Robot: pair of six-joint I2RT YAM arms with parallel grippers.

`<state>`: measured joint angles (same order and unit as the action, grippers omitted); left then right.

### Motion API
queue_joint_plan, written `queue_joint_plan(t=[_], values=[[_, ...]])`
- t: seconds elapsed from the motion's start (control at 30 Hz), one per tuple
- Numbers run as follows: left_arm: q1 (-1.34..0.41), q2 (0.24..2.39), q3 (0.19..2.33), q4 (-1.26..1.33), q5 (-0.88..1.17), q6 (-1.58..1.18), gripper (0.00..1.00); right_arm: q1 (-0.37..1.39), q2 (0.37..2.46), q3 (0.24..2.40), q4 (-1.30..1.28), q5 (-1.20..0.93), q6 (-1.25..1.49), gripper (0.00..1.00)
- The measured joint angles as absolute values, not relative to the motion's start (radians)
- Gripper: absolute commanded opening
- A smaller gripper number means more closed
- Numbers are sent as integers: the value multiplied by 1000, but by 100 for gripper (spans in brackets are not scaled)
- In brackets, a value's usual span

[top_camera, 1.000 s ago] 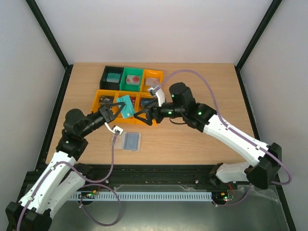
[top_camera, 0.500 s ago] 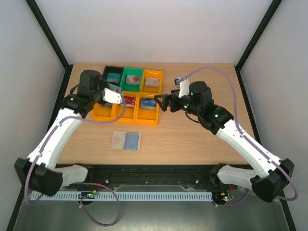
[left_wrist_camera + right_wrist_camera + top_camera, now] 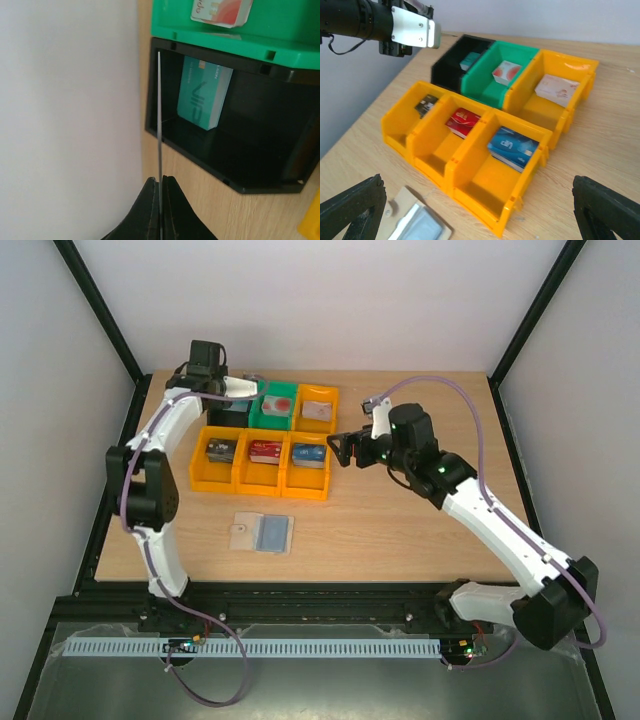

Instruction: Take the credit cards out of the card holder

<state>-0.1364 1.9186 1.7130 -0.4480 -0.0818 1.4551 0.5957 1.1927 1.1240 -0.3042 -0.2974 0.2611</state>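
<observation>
Nearly done, I'd judge: card holder [image 3: 262, 533] lies open, pockets look empty, at 6 o'clock from orange bins [image 3: 265, 486]; L gripper [image 3: 161, 182] pinched tight on edge-on credit card [image 3: 159, 115] by black bin [image 3: 260, 155] at 11; R gripper [image 3: 340, 449] spread wide, empty.

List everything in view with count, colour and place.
black bin: one, far row left
green bin: one, far row middle
orange bins: four, far right plus near row
cards in bins: six lots, teal, red-white, pale, dark, red, blue, one per bin
card holder: one, tan and grey-blue, open before bins
held card: one, edge-on, over black bin's edge
table: one, wood, under everything
left pincer: black, shut on held card
right pincer: black, open, right of bins
</observation>
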Motion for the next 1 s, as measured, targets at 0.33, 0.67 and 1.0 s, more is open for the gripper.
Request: queue_joint_plan(t=[0.33, 0.67, 1.0], values=[[-88, 2251, 1958, -376, -44, 1447, 2, 548, 1330, 1155, -329, -297, 255, 99], [-84, 2298, 1962, -359, -44, 1458, 2, 534, 1378, 1204, -331, -308, 258, 98], [-91, 2318, 1957, -327, -121, 1454, 2, 530, 1383, 1204, -332, -326, 262, 99]])
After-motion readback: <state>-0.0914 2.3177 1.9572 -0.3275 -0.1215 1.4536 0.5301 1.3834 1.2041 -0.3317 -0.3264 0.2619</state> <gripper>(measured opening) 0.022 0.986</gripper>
